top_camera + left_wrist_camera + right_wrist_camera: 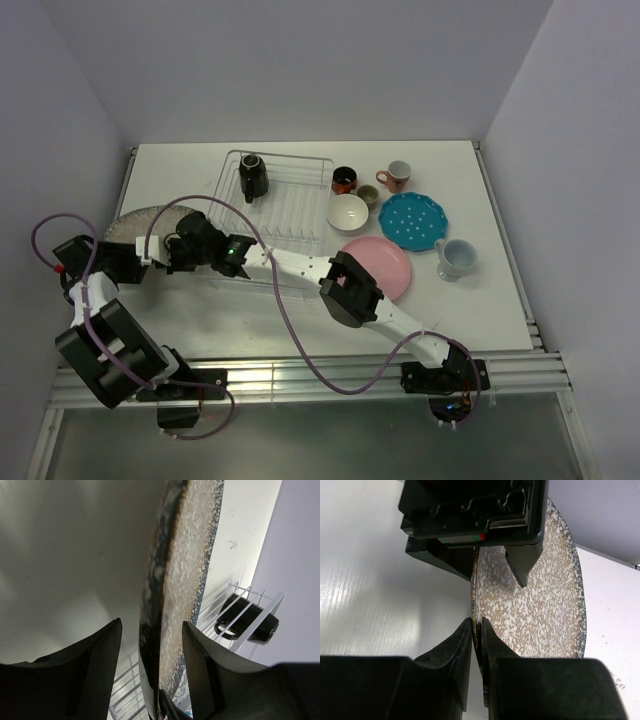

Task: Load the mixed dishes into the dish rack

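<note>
The grey speckled plate point(150, 217) is held tilted in the air over the table's left, beside the wire dish rack point(290, 215). My right gripper point(476, 624) is shut on the plate's rim point(535, 615), reaching across from the right point(188, 247). My left gripper point(152, 630) is open and straddles the same plate point(185, 555), with a gap at each finger; its fingers point(520, 565) show in the right wrist view. A black mug point(253, 175) sits in the rack and also shows in the left wrist view point(247, 622).
Right of the rack stand a white bowl point(348, 212), pink plate point(388, 265), teal dotted plate point(412, 220), pale blue mug point(455, 258), pink mug point(397, 177), dark-red mug point(344, 180) and grey-beige mug point(369, 195). Walls close in on three sides.
</note>
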You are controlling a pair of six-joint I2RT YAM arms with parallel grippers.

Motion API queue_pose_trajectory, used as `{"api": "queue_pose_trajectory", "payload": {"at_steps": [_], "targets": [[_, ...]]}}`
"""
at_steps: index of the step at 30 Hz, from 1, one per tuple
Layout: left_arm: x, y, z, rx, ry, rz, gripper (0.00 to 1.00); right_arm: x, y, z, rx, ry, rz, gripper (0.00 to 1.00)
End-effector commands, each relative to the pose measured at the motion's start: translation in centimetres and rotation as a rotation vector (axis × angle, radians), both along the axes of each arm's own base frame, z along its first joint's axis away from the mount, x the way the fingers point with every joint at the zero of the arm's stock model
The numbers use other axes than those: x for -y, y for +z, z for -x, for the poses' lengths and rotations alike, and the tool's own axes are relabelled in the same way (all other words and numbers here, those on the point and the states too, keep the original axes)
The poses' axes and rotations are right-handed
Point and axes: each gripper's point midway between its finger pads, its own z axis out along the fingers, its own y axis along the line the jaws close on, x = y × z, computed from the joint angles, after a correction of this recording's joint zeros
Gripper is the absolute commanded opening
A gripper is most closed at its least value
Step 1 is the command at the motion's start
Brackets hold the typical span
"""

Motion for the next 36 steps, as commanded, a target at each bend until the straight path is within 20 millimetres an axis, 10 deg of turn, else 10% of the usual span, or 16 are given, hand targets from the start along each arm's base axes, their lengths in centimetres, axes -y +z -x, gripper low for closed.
{"api": "queue_pose_trajectory", "payload": {"at_steps": [1,6,15,27,36], "targets": [[-1.4,1.8,-1.8,0.069,-0.024,-0.075,0.56,0.1,0.6,-0.9,0.005,-0.02,-0.025,0.16],[-1.6,1.7,-2.2,0.083,-0.025,-0.078,0.46,0.1,0.5,-0.7,0.004,-0.015,-0.024,0.16],[-1.6,2.8,-2.5,0.129,-0.041,-0.109,0.0,0.1,0.4,0.0,0.008,-0.011,-0.022,0.25],[-3.1,8.3,-3.1,0.252,0.011,-0.232,0.0,0.7,4.6,0.7,-0.027,-0.029,-0.078,0.9],[-3.7,12.3,-3.7,0.313,0.004,-0.303,0.0,2.4,11.4,2.6,-0.059,0.02,-0.137,1.0]]}}
